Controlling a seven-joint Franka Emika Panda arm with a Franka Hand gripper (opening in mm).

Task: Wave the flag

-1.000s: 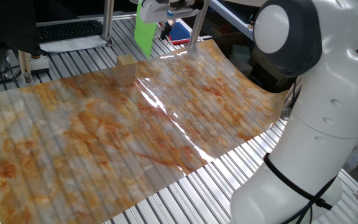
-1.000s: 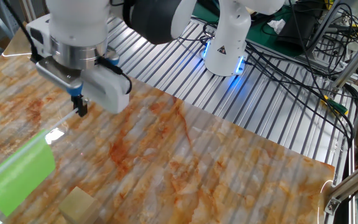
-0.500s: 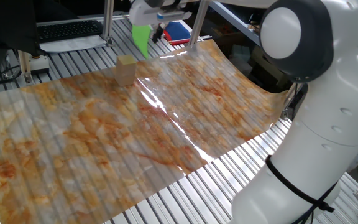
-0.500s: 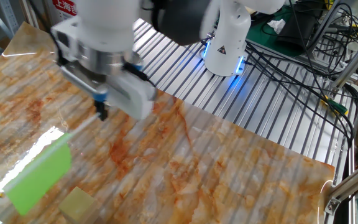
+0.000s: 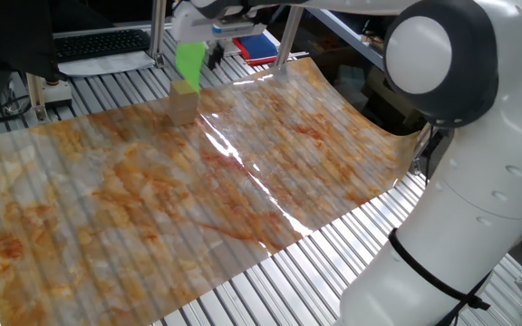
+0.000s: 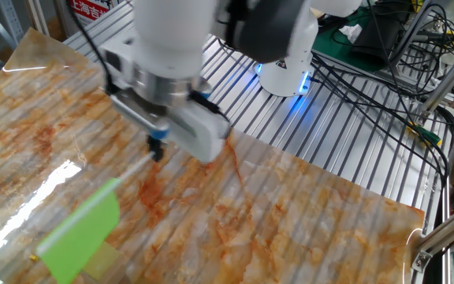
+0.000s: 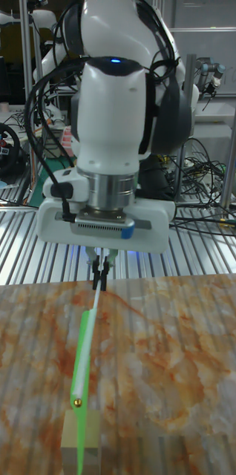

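Observation:
The flag point(image 6: 80, 234) is a bright green rectangle on a thin pale stick, held in the air over the marbled table cover. My gripper point(image 6: 156, 148) is shut on the upper end of the stick, and the green sheet hangs out below and away from it. In the tall fixed view the flag point(image 7: 82, 359) appears edge-on as a narrow green strip slanting down from the gripper point(image 7: 100, 280). In one fixed view the flag point(image 5: 189, 63) hangs at the far edge of the cover, just above the wooden block, under the gripper point(image 5: 214, 36).
A tan wooden block point(image 5: 183, 101) stands on the marbled cover point(image 5: 243, 190) near its far side; the flag overlaps it in the views point(image 7: 81, 439). The robot base point(image 6: 286, 63) and cables point(image 6: 400, 47) sit on the slatted table beyond. A keyboard point(image 5: 98, 42) lies behind the frame post.
The gripper has swung the flag sideways: leftward in one fixed view, rightward in the other. The green sheet now hangs over the wooden block. The grip stayed shut on the stick.

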